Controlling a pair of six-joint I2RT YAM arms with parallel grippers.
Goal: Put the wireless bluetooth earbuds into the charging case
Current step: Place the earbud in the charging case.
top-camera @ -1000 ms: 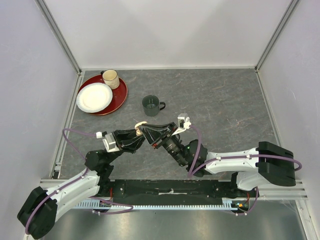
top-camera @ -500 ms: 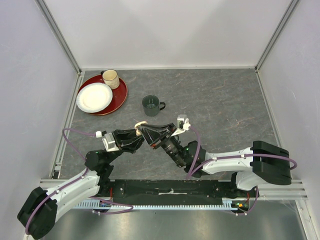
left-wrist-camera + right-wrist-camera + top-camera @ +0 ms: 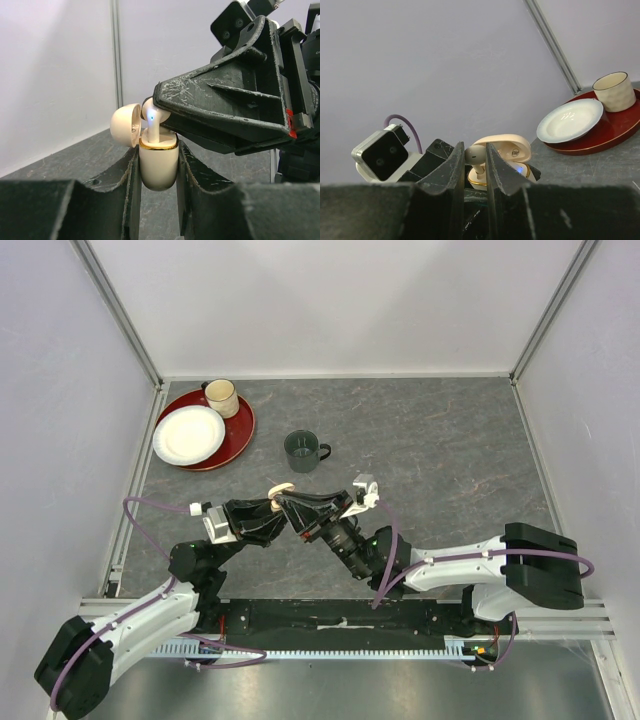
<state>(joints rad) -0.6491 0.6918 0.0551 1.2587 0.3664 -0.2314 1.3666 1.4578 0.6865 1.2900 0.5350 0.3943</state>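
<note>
The cream charging case with a gold rim is pinched upright between the jaws of my left gripper, its lid flipped open to the back. A cream earbud is clamped by its head in my right gripper, stem down into the case; a blue light glows on it. From above, both grippers meet mid-table, left gripper and right gripper tip to tip at the case. No other earbuds show.
A dark green mug stands just beyond the grippers. At the back left a red tray carries a white plate and a cream cup. Metal frame rails run along the table's edges.
The right arm has shifted slightly left; the left gripper and case have stayed in place.
</note>
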